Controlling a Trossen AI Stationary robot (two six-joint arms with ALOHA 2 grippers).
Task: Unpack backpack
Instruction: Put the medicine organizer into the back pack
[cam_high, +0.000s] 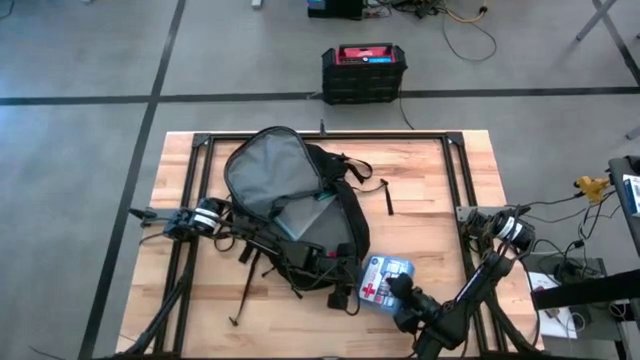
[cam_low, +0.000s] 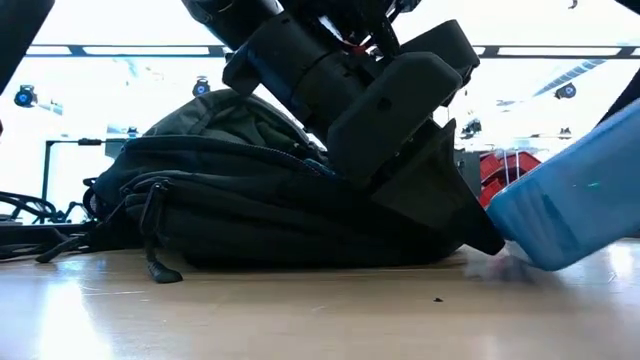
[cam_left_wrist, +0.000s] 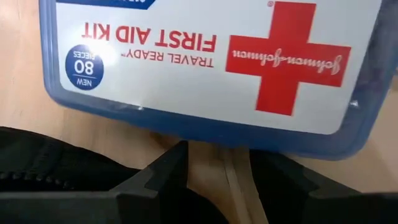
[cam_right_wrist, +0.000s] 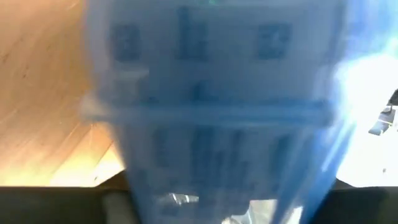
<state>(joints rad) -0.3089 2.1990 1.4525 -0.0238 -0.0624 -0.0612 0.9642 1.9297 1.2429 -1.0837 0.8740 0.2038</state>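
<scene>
Evidently soft, the black fabric backpack (cam_high: 290, 205) slumps mid-table, grey lining agape; it looks floppy and best taken by a strap or rim. Beside it toward the table's near edge, the right gripper (cam_high: 400, 293) clasps a rigid, slick blue plastic first aid kit (cam_high: 385, 281). The left gripper (cam_high: 318, 262) is partly open.

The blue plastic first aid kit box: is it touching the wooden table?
Touching. In the low view, one lower corner of the tilted blue plastic first aid kit box rests on the wooden table; its other end is raised.
</scene>
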